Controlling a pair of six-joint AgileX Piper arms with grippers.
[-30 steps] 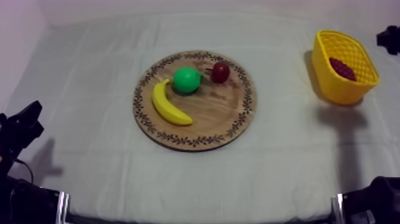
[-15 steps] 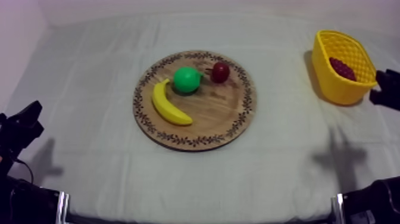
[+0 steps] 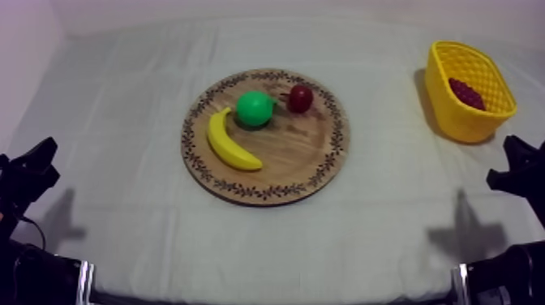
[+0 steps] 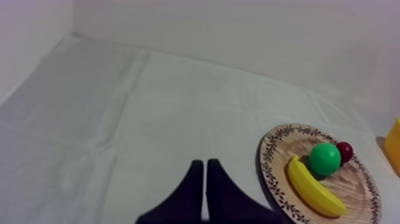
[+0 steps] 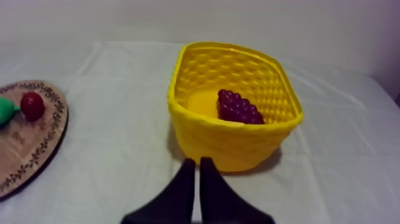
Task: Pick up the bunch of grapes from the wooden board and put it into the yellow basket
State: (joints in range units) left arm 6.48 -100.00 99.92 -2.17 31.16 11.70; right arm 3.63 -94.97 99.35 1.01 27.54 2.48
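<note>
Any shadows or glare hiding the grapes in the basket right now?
Top view: soft shadow on the grey-white cloth beside the right claw. Right wrist view: dark purple bunch of toy grapes evenly lit in the yellow honeycomb-patterned basket, no glare.

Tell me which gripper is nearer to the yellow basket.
Right. The right gripper, shut, sits just in front of the yellow basket; the left gripper, also shut, sits across the table, beyond the round wooden board.
</note>
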